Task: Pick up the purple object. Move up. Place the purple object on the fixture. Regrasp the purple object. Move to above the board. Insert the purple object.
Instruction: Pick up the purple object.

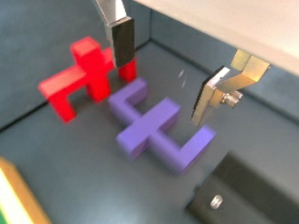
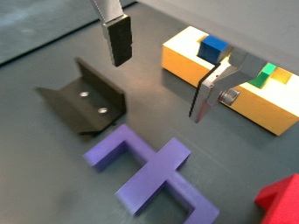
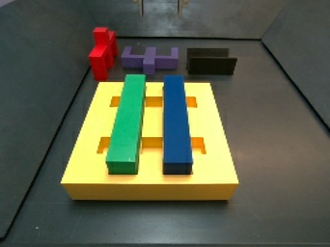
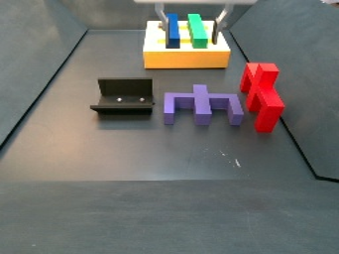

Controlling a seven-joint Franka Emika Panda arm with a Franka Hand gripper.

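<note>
Two silver fingers [image 1: 121,39] of the tool [image 1: 163,74] stand spread wide apart in both wrist views, with nothing between them; the tool [image 2: 160,77] hangs in the air above the desk [image 4: 159,198] and touches no piece. In a side view only the finger tips [image 4: 166,17] show at the top edge, beyond the far end of the board [image 4: 185,58].

Beneath the spread fingers the purple object [image 1: 158,129] lies flat on the dark desk, its three prongs and crossbar all resting on the surface. In a side view the purple object [image 4: 203,105] sits between the fixture [image 4: 125,97] and the red stepped block [image 4: 263,92], near each but touching neither as far as this view shows. In a wrist view the red stepped block [image 1: 77,80] lies just beside the purple object; whether the two touch there I cannot tell.

The fixture [image 2: 82,103] is a small black holder with a raised back wall and two screws in its plate, standing empty on the desk beside the purple object [image 2: 155,170].

Well apart from these three pieces lies the board [image 3: 152,145], a yellow slab carrying the green bar [image 3: 126,123] and the blue bar [image 3: 177,123] side by side along its length, with slots visible between and beside them. In a wrist view the board [image 2: 222,83] shows beyond one finger [image 2: 212,87].
</note>
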